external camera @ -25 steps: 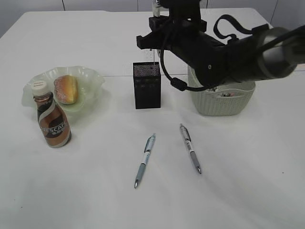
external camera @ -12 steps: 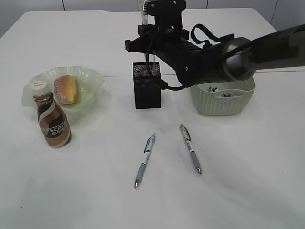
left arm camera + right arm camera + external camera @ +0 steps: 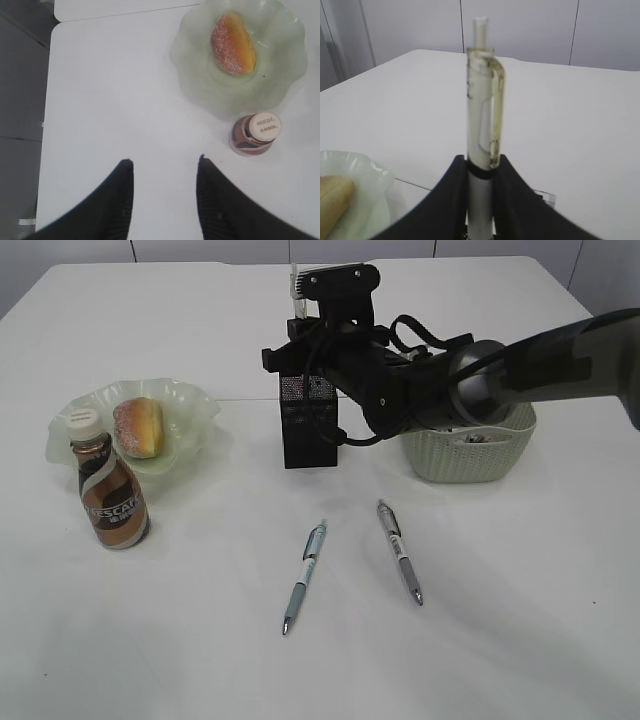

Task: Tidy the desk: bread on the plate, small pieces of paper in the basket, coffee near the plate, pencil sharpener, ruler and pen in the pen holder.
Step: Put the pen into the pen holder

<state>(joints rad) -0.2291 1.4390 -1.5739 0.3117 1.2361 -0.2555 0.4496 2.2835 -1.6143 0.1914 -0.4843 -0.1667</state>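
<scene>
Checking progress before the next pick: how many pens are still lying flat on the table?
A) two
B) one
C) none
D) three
A: two pens lie on the table in front of the pen holder, the left pen and the right pen, while the right gripper holds a third pen upright.

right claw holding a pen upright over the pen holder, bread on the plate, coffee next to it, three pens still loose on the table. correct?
Not quite: only two pens lie loose on the table, pen one and pen two, as the exterior view shows. The rest holds: the right claw grips a pen upright over the pen holder, the bread is on the plate, and the coffee stands beside it.
</scene>
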